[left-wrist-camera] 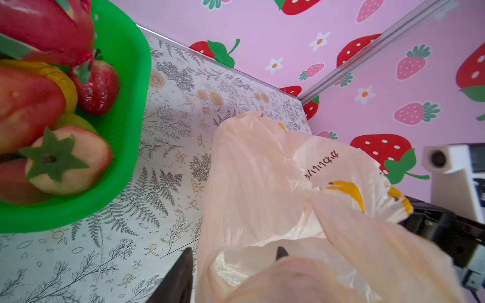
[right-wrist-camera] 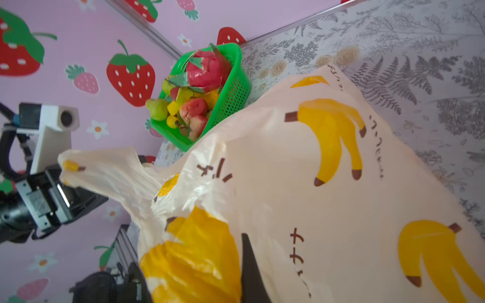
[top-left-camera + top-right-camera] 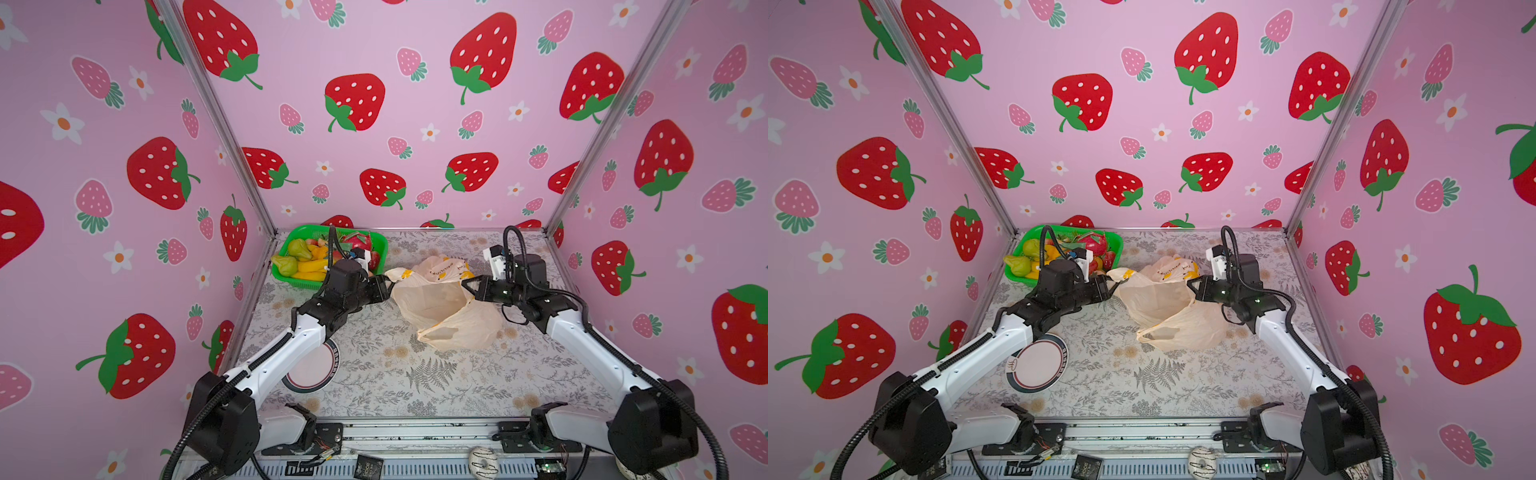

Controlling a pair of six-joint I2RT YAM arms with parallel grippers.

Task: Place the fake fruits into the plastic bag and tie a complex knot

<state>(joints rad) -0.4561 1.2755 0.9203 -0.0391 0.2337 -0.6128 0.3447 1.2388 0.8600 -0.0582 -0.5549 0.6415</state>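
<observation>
Peach-orange translucent plastic bag [image 3: 440, 307], printed with yellow bananas, lies crumpled midway across the floral-patterned table [image 3: 374, 374], its mouth gaping upward. At its left edge the left gripper [image 3: 389, 286] has its jaws parted, with handle film lying between them. At the right edge the right gripper [image 3: 466, 285] is pinched tight on the bag's rim. Farther back, near the left rear corner, glossy fake fruits [image 3: 309, 266] (green pears, yellow bananas, strawberries, a pink dragon fruit) fill a green mesh plastic basket [image 1: 128, 118]

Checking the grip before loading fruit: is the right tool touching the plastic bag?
Touching: the right wrist view shows the plastic bag pressed directly against the shut right tool.
</observation>
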